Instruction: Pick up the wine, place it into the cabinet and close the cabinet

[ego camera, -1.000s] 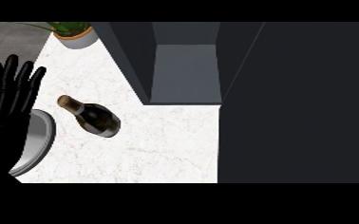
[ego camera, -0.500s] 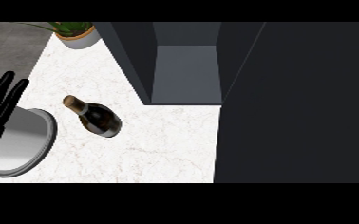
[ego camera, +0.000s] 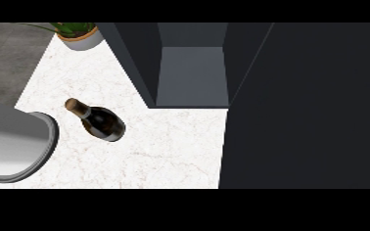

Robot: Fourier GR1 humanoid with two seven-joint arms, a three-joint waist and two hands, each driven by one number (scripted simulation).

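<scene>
A dark wine bottle (ego camera: 100, 121) with a tan cork top stands on the white marble counter (ego camera: 159, 151), left of centre. The cabinet (ego camera: 192, 73) stands open at the top middle, its grey inner floor bare. Its dark door (ego camera: 296, 107) swings out and fills the right side of the view. Neither hand shows anywhere in the head view.
A round grey plate (ego camera: 25, 147) lies at the left edge, close to the bottle. A potted green plant (ego camera: 78, 33) stands at the counter's far left corner. Beyond the counter's left edge lies a dark grey floor (ego camera: 18, 63).
The left hand, raised at the left edge a second ago, has slid out of view. This shows more of the plate.
</scene>
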